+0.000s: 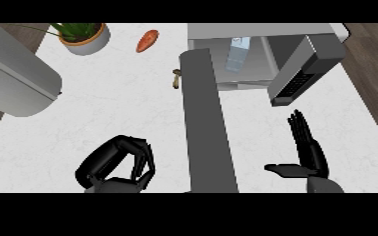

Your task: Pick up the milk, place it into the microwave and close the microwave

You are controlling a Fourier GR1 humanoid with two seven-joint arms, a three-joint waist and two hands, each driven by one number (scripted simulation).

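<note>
- While we look steeply down at the white counter [125, 105], we see the microwave [258, 32] at the top right with its cavity exposed.
- We find the milk [238, 55] standing inside that cavity, a pale carton toward its left part.
- We see the microwave door [208, 125] swung wide, reaching from the cavity's left edge down toward the lower edge of the view.
- We note our left hand [118, 166] at lower left, left of the door, its fingers curled in and grasping nothing.
- We see our right hand [306, 152] at lower right, right of the door, released, fingers straight and pointing up toward the microwave, thumb out to the left.
- We also spot a potted plant [83, 36] and a carrot [148, 40] at the top left, well apart from both hands.
</note>
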